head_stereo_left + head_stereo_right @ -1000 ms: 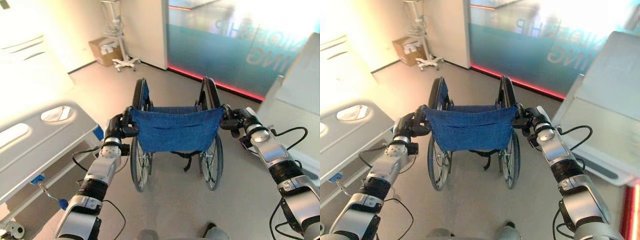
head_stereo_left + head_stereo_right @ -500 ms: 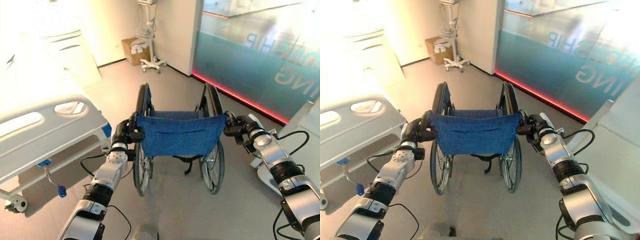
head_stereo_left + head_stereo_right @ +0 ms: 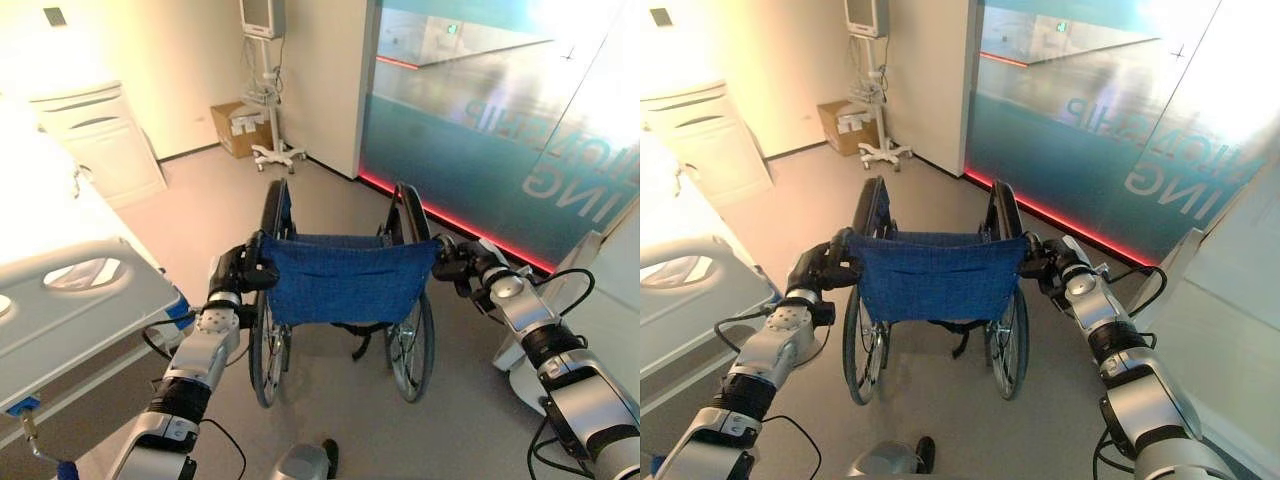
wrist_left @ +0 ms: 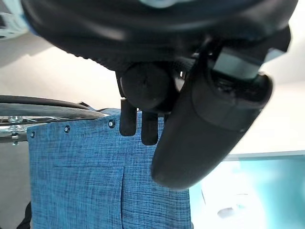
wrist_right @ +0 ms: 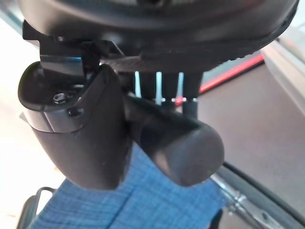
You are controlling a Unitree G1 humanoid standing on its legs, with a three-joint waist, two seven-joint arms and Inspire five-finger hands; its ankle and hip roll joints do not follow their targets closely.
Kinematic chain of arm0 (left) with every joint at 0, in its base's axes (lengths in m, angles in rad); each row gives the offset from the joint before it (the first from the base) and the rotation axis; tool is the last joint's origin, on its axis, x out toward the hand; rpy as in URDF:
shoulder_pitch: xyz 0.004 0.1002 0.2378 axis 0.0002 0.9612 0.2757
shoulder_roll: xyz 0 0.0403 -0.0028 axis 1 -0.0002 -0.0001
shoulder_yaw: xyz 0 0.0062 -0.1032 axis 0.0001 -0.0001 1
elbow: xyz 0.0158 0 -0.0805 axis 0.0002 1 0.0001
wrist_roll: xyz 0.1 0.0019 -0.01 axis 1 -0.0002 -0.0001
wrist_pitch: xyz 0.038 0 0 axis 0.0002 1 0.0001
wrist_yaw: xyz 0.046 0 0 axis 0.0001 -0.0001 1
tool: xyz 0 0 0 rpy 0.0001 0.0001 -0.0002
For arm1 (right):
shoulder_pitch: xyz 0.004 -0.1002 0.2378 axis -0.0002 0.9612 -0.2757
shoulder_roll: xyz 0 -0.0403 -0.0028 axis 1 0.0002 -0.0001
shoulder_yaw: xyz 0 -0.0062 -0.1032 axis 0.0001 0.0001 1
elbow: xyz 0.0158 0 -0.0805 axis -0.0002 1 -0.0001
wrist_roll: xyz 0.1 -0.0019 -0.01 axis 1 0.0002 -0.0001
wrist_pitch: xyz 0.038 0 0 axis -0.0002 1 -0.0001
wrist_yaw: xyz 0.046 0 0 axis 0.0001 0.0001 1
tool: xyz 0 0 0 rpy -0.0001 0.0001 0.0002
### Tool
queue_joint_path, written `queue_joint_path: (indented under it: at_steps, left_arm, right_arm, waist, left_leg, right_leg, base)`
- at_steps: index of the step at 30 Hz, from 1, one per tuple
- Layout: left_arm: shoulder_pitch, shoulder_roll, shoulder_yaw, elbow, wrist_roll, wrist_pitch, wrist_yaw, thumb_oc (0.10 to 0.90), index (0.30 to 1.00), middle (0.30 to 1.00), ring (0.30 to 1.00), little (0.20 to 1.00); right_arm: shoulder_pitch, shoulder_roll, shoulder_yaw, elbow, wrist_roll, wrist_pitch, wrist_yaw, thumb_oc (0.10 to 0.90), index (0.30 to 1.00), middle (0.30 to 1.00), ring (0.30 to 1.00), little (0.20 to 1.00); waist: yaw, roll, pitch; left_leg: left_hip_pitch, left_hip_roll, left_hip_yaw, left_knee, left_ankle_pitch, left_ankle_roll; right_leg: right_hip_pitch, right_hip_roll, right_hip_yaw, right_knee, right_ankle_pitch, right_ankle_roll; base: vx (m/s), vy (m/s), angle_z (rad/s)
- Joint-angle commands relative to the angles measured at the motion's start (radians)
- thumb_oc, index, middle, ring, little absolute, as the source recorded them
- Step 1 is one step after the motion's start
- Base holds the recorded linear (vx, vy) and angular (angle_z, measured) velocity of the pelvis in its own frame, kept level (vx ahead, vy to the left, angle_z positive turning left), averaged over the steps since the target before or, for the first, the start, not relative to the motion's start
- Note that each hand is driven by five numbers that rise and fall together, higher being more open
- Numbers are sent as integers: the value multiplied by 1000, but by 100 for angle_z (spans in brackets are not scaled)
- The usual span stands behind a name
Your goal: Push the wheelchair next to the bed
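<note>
The left hand [image 3: 232, 272] is curled round the left push handle [image 4: 143, 87] of the wheelchair [image 3: 342, 285], and the right hand [image 3: 462, 262] is wrapped round the right push handle [image 5: 174, 143]. Between them hangs the wheelchair's blue fabric backrest [image 3: 345, 280]. The wheelchair stands on the grey floor [image 3: 200, 200], with the bed [image 3: 75, 310] just to its left. Beyond the wheelchair stand a wheeled monitor stand [image 3: 265, 80] and a cardboard box [image 3: 235, 125] by the wall.
</note>
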Motion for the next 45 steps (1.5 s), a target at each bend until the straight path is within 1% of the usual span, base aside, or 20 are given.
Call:
queue_joint_path:
  at_steps: [1, 4, 6, 8, 11, 14, 16, 18, 20, 24, 26, 27, 32, 35, 37, 39, 40, 41, 43, 45]
  left_arm:
    - [52, 67, -84, 72, 76, -8, -38, 400, 300, 300, 300, 300]
    - [18, 98, -91, 88, 65, -20, -49, 400, 300, 300, 300, 300]
    - [-11, 112, -102, 91, 55, -30, -70, 400, 300, 300, 300, 300]
    - [-16, 111, -104, 92, 56, -38, -77, 400, 300, 300, 300, 300]
    - [20, 91, -80, 80, 80, -23, -71, 400, 300, 300, 300, 300]
    - [49, 67, -57, 77, 95, -14, -76, 400, 300, 300, 300, 300]
    - [45, 39, -70, 78, 91, -10, -57, 400, 300, 300, 300, 300]
    - [35, 20, -79, 87, 81, -19, -53, 400, 300, 300, 300, 300]
    - [22, -6, -92, 116, 67, -32, -49, 400, 300, 300, 300, 300]
    - [14, -30, -114, 146, 63, -45, -68, 400, 300, 300, 300, 300]
    - [32, -37, -111, 145, 67, -48, -66, 400, 300, 300, 300, 300]
    - [38, -37, -110, 140, 69, -48, -67, 400, 300, 300, 300, 300]
    - [101, -33, -97, 79, 83, -45, -73, 400, 300, 300, 300, 300]
    - [123, -19, -93, 49, 82, -40, -73, 400, 300, 300, 300, 300]
    - [129, -13, -90, 44, 78, -48, -75, 400, 300, 300, 300, 300]
    - [134, -5, -84, 47, 66, -36, -64, 400, 300, 300, 300, 300]
    - [141, 5, -68, 34, 70, -26, -60, 400, 300, 300, 300, 300]
    - [146, 13, -54, 16, 90, -6, -70, 400, 300, 300, 300, 300]
    - [153, 23, -50, 24, 108, -10, -70, 400, 300, 300, 300, 300]
    - [140, 30, -52, 42, 107, -18, -66, 400, 300, 300, 300, 300]
  right_arm:
    - [-36, -120, 95, -71, -111, -130, 35, 400, 300, 300, 300, 300]
    - [-49, -107, 103, -53, -116, -162, -2, 400, 300, 300, 300, 300]
    - [-47, -116, 107, -62, -115, -154, -34, 400, 300, 300, 300, 300]
    - [-46, -124, 106, -78, -111, -142, -42, 400, 300, 300, 300, 300]
    - [-49, -142, 103, -152, -93, -88, 3, 400, 300, 300, 300, 300]
    - [-51, -155, 116, -190, -96, -66, 42, 400, 300, 300, 300, 300]
    - [-32, -167, 120, -160, -110, -111, 43, 400, 300, 300, 300, 300]
    - [-24, -169, 123, -149, -127, -130, 29, 400, 300, 300, 300, 300]
    - [-25, -170, 120, -117, -148, -157, 19, 400, 300, 300, 300, 300]
    - [-23, -181, 114, -79, -162, -159, 15, 400, 300, 300, 300, 300]
    - [-28, -174, 117, -54, -161, -164, 18, 400, 300, 300, 300, 300]
    - [-27, -172, 117, -52, -162, -163, 18, 400, 300, 300, 300, 300]
    - [-25, -111, 121, -33, -197, -140, 2, 400, 300, 300, 300, 300]
    - [-37, -103, 127, -30, -196, -146, 9, 400, 300, 300, 300, 300]
    - [-51, -104, 132, -19, -198, -161, 16, 400, 300, 300, 300, 300]
    - [-70, -83, 135, 3, -191, -162, 37, 400, 300, 300, 300, 300]
    - [-54, -75, 145, -24, -180, -157, 35, 400, 300, 300, 300, 300]
    - [-22, -84, 131, -72, -166, -142, 40, 400, 300, 300, 300, 300]
    - [42, -101, 103, -124, -166, -167, 45, 400, 300, 300, 300, 300]
    - [66, -111, 87, -153, -180, -181, 48, 400, 300, 300, 300, 300]
  waist:
    - [8, 3, 27]
    - [-22, 21, 52]
    - [-44, 18, 66]
    - [-48, 13, 66]
    - [-45, -3, 63]
    - [-68, -18, 54]
    - [-90, -14, 50]
    - [-108, -14, 51]
    - [-123, -6, 45]
    - [-130, -6, 39]
    - [-111, -4, 42]
    - [-107, -1, 45]
    - [-22, 31, 68]
    - [14, 47, 60]
    - [28, 44, 54]
    - [38, 24, 47]
    - [52, -3, 38]
    - [48, -14, 30]
    - [33, -28, 25]
    - [17, -21, 25]
  left_leg:
    - [-3, -7, 18, 34, -87, -74]
    - [52, 29, -15, 26, -116, -81]
    - [51, 40, -91, 45, -165, -88]
    - [30, 47, -125, 74, -178, -95]
    - [0, 97, -152, 171, -190, -137]
    - [25, 161, -120, 192, -152, -159]
    - [7, 231, -78, 270, -39, -191]
    - [4, 248, -39, 304, -23, -194]
    - [49, 256, 2, 305, -54, -212]
    - [56, 216, -16, 319, -48, -218]
    - [46, 118, -40, 248, -76, -182]
    - [43, 110, -35, 235, -74, -181]
    - [-140, 19, 19, 40, 38, -204]
    - [-177, 13, 71, -44, 100, -196]
    - [-169, 4, 97, -48, 86, -182]
    - [-153, -32, 88, 10, 15, -129]
    - [-128, -52, 94, 19, -33, -74]
    - [-94, -48, 127, 2, -49, -50]
    - [-58, -67, 100, -14, -62, -32]
    - [-40, -43, 103, -3, -74, -41]
  right_leg:
    - [-27, 42, -80, -198, 260, -56]
    - [-138, -59, -54, -387, 409, -65]
    - [-177, -86, 54, -520, 457, -44]
    - [-178, -86, 85, -540, 442, -46]
    - [-142, -27, 49, -494, 315, -55]
    - [-137, 11, 27, -461, 253, -77]
    - [-95, 58, -25, -470, 219, -127]
    - [-84, 75, -47, -468, 199, -151]
    - [-74, 83, -78, -455, 173, -155]
    - [-51, 125, -82, -482, 155, -180]
    - [-49, 139, -85, -494, 172, -180]
    - [-41, 147, -84, -499, 171, -180]
    - [99, 243, -58, -580, 128, -182]
    - [130, 283, -78, -556, 97, -190]
    - [133, 288, -95, -522, 68, -196]
    - [125, 281, -92, -420, 72, -178]
    - [125, 248, -104, -296, 114, -132]
    - [120, 216, -132, -200, 153, -91]
    - [72, 176, -103, -58, 255, -20]
    - [48, 112, -113, -93, 247, -23]
  base:
    - [359, -379, -23]
    - [228, -405, -2]
    - [325, -589, 72]
    - [219, -414, 103]
    - [328, -463, 87]
    - [322, -340, 67]
    - [285, -360, 90]
    - [232, -293, 58]
    - [264, -266, 73]
    - [201, -222, 58]
    - [195, -159, 54]
    - [229, -175, 11]
    - [366, -129, 18]
    - [425, -89, -54]
    - [431, -10, -79]
    - [441, 48, -77]
    - [407, 59, -53]
    - [501, 72, -44]
    - [412, 28, 8]
    - [314, -85, 25]
